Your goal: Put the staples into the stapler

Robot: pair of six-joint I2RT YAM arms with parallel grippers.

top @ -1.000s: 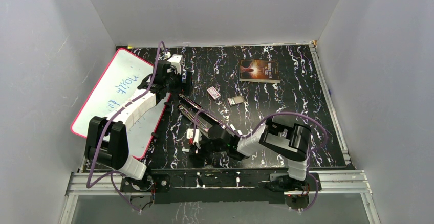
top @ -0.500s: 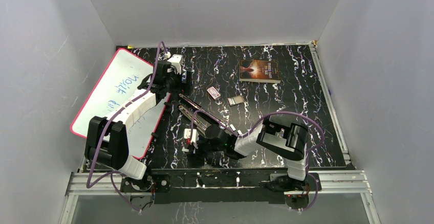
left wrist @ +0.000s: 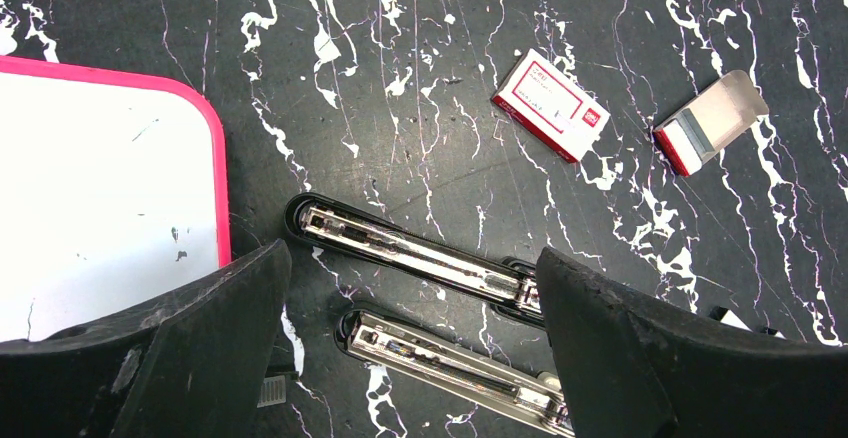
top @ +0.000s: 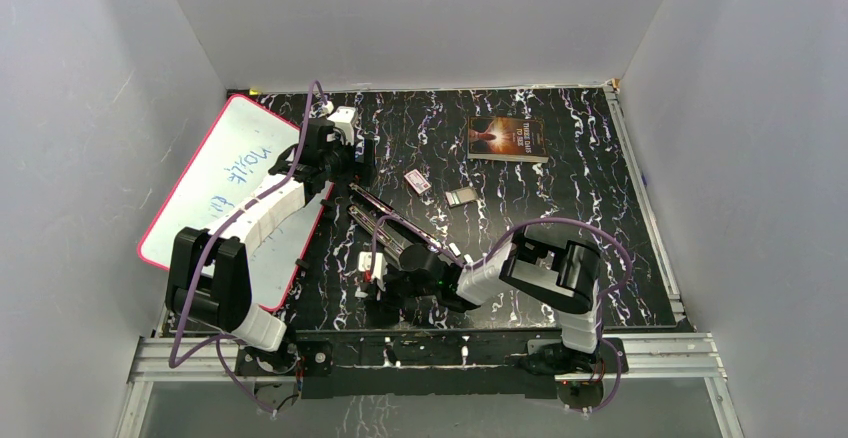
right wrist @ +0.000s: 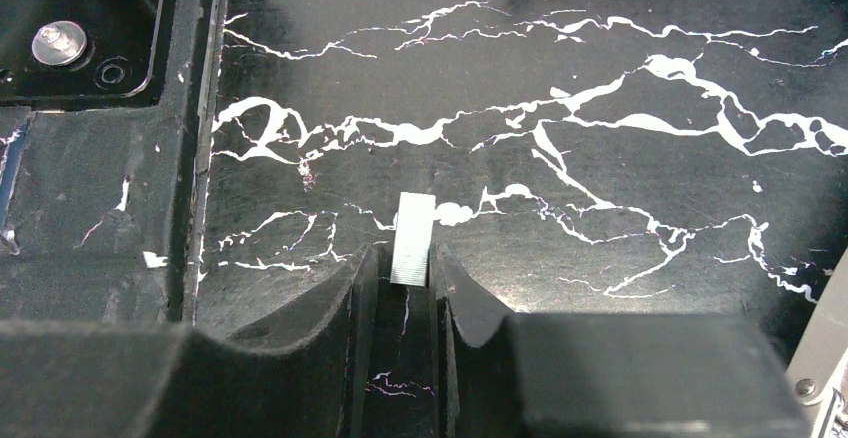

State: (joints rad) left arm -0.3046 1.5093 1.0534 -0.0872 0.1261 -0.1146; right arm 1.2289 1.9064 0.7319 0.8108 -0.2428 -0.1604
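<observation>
Soft even light, sharp focus

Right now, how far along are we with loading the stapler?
Done: the stapler lies opened flat, rail exposed. In hand: the right gripper flanks a staple strip on the table, grip unconfirmed; the left gripper hovers open over the stapler. Left: lift the strip, seat it, close up.

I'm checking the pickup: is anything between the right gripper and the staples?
Nothing visible does. The staples lie on the table directly between the fingertips of the right gripper; whether the fingers pinch them yet is unclear.
</observation>
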